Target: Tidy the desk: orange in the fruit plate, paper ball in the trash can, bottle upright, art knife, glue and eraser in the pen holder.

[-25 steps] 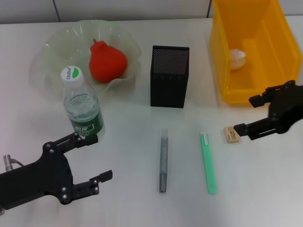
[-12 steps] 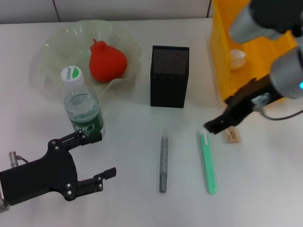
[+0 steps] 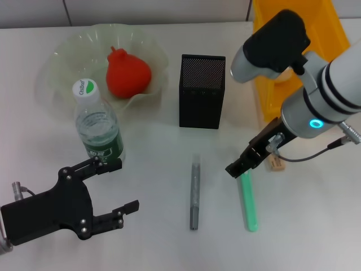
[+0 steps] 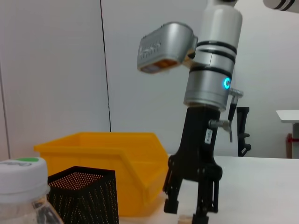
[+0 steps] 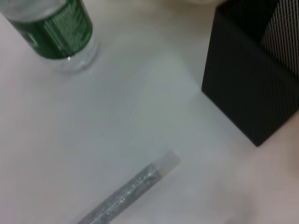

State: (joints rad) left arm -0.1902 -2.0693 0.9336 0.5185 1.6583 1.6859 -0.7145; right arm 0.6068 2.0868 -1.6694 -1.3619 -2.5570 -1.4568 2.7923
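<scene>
From the head camera I've got the fruit plate at the back left with the orange sitting in it, and the bottle standing upright just in front of that bowl. The pen holder is mid-table, and I can't see anything inside it. The trash can is back right, and my right arm now covers the spot where the paper ball showed a second ago. My right gripper has swung in from the right edge and hangs over the top of the green stick, with the eraser peeking out just beside it; I can't tell here how its fingers stand. The grey stick lies untouched between bottle and green stick. My left gripper sits low at the near left, jaws spread, barely shifted from half a second ago. Over on the left wrist camera, the right gripper comes straight down toward the table with its fingers apart, nothing between them, the yellow trash can and the mesh pen holder behind, the bottle cap close up. On the right wrist camera I see the bottle, the pen holder wall and the grey stick.
</scene>
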